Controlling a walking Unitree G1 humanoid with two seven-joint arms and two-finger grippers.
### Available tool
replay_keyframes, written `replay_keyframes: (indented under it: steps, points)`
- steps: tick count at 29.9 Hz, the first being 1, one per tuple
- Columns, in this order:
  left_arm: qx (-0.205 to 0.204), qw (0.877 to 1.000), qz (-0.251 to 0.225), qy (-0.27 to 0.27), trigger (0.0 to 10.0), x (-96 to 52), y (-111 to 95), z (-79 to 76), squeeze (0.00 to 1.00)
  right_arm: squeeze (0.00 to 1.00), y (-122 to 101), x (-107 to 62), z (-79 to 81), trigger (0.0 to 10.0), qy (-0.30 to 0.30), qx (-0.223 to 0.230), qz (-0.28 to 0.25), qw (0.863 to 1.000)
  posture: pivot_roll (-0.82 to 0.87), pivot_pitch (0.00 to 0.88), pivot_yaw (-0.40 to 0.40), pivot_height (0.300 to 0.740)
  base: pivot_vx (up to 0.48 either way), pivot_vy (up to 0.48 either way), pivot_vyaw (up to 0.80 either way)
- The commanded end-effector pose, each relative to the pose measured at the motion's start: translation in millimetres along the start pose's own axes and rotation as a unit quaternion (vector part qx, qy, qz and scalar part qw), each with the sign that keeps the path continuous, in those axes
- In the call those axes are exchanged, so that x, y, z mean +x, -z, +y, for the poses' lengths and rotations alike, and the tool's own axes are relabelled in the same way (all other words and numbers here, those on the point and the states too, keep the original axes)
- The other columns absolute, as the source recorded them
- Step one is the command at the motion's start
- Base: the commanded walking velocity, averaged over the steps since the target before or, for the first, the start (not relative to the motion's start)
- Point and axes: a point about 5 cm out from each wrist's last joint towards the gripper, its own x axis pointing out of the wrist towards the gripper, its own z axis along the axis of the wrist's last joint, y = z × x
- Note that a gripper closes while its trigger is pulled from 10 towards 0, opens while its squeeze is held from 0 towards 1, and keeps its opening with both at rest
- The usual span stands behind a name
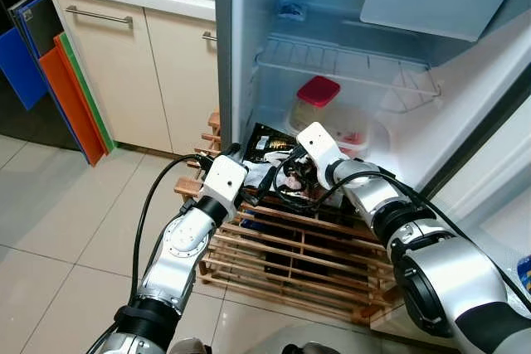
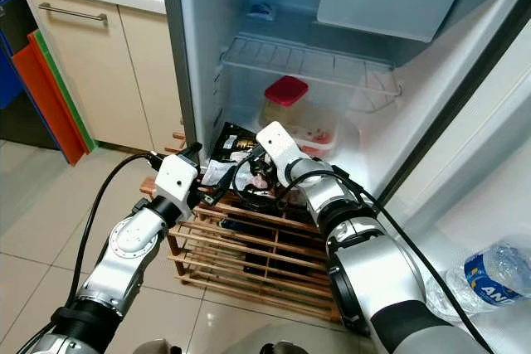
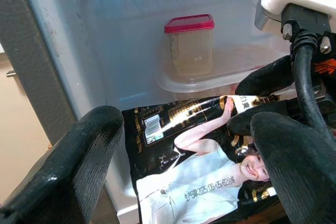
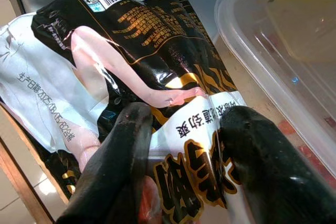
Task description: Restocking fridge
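**Packet held at the fridge floor**

Packet [image 4: 131, 61] of black and gold plastic film, printed with a picture of a person, lay at the front edge of the bottom of the open fridge [image 1: 241, 47], partly over the lip. The right gripper [image 4: 184, 166] was closed on one end of it, its two black fingers [image 4: 118, 166] pinching the film from either side. The left gripper [image 3: 178, 166] hung just in front of the same packet with its fingers [image 3: 79, 166] spread wide, one on each side, not touching the film as far as could be seen.

Behind the packet, on the fridge floor, stood a clear tub with a red lid [image 1: 318, 91], on top of a low clear container [image 1: 365, 134] holding something red. A white wire shelf [image 1: 348, 68] crossed the compartment above them, and a small bluish item [image 1: 290, 12] sat higher up toward the back.

Below the fridge opening stood a slatted wooden rack [image 1: 299, 254] on the tiled floor [image 1: 58, 230]. To the robot's left were cream cupboards [image 1: 124, 64] with metal handles under a pale counter, and coloured boards [image 1: 62, 89], blue, orange and green, leaned against the cupboard side. A water bottle with a blue label [image 2: 485, 275] lay near the right arm, against the white surface there.
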Motion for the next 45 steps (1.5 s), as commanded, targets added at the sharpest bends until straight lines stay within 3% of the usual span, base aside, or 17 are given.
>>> replay_keyframes:
  steps: [1, 28, 31, 34, 41, 45]
  points:
    - [0.008, 0.999, -0.030, 0.007, 10.0, 10.2, -16, -3.3, 0.00, 0.00, 10, -0.1, 4.5, 0.0, -0.007, 0.012, 0.018, 1.000, 0.05, 0.011, -0.095, 0.740, 0.000, 0.000, 0.00]
    - [0.012, 1.000, -0.025, 0.004, 10.0, 7.1, -17, -5.3, 0.00, 0.00, 16, -0.3, 7.5, 0.0, 0.004, 0.036, 0.010, 0.999, 0.07, 0.016, -0.105, 0.740, 0.000, 0.000, 0.00]
    - [0.014, 1.000, -0.023, -0.002, 10.0, 5.6, -16, -2.9, 0.00, 0.00, -29, -2.5, -12.2, 0.0, 0.026, 0.087, -0.097, 0.991, 0.08, 0.010, -0.110, 0.740, 0.000, 0.000, 0.00]
    - [0.014, 1.000, -0.022, -0.006, 10.0, 4.9, -17, -1.3, 0.00, 0.00, -54, -9.0, -26.5, 0.0, 0.039, 0.094, -0.162, 0.982, 0.08, 0.007, -0.109, 0.740, 0.000, 0.000, 0.00]
    - [0.011, 1.000, -0.020, -0.009, 10.0, 5.0, -16, -2.0, 0.00, 0.00, -69, -20.5, -45.6, 0.0, 0.063, 0.094, -0.208, 0.972, 0.07, 0.003, -0.111, 0.740, 0.000, 0.000, 0.00]
    - [0.010, 1.000, -0.019, -0.009, 10.0, 5.3, -16, -2.6, 0.00, 0.00, -62, -24.4, -52.5, 0.0, 0.069, 0.095, -0.204, 0.972, 0.06, 0.003, -0.112, 0.740, 0.000, 0.000, 0.00]
